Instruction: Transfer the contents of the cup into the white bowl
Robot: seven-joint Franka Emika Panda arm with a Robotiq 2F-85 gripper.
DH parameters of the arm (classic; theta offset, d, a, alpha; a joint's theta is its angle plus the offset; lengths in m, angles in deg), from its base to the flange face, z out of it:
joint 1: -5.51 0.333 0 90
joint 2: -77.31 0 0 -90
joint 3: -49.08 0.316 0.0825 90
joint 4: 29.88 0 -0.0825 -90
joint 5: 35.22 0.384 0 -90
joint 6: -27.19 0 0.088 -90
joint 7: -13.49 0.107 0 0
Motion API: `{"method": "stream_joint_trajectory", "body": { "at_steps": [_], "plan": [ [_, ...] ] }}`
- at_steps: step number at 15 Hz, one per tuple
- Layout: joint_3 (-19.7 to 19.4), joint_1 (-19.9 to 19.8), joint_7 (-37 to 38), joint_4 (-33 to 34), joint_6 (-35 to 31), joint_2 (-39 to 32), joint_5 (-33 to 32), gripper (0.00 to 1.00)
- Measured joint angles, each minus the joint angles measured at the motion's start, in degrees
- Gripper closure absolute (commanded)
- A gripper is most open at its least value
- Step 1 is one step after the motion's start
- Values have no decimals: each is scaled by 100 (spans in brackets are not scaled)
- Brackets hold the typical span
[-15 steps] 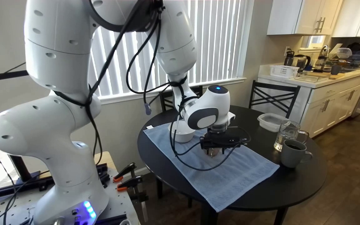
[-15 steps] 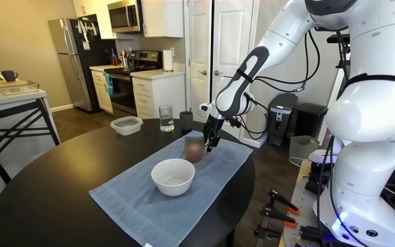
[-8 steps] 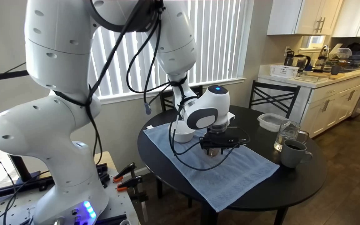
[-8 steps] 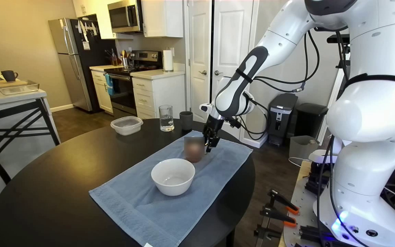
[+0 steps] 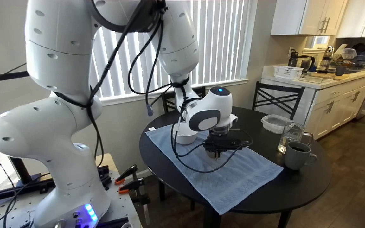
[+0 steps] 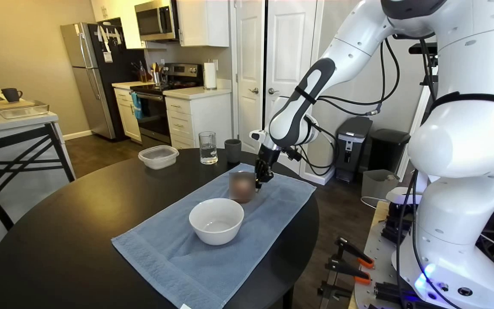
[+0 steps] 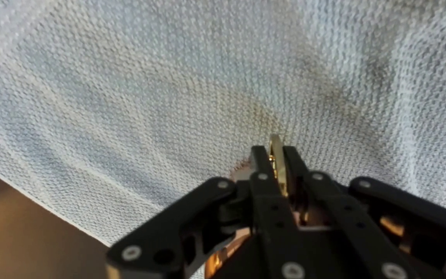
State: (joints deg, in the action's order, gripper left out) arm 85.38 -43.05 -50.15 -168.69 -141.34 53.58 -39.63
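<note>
Tool (image 7: 275,152) pinching the copper-toned cup (image 6: 242,198) by its thin brass-coloured handle (image 7: 278,162) | cup down on the blue towel (image 6: 174,249), near the white bowl (image 6: 215,235) but apart from it | grey mug (image 5: 296,158) off the towel, over on the dark surface (image 6: 79,223)

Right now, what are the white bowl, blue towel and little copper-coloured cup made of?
White bowl: probably glossy ceramic, from its smooth, softly gleaming walls; glass or plastic could look alike.
Blue towel: woven cloth, perhaps cotton; the wrist view shows its bumpy, matte weave.
Copper-coloured cup: likely polished metal, maybe copper, from the orange glints there; an exterior view shows it only blurred.
</note>
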Motion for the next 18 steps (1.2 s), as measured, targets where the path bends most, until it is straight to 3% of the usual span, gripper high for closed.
{"method": "stream_joint_trajectory", "body": {
  "at_steps": [10, 18],
  "plan": [
    [8, -2, -3, -24, -55, 0, 33, 97],
    [628, -710, -3, -265, -411, 124, 36, 97]
  ]
}}
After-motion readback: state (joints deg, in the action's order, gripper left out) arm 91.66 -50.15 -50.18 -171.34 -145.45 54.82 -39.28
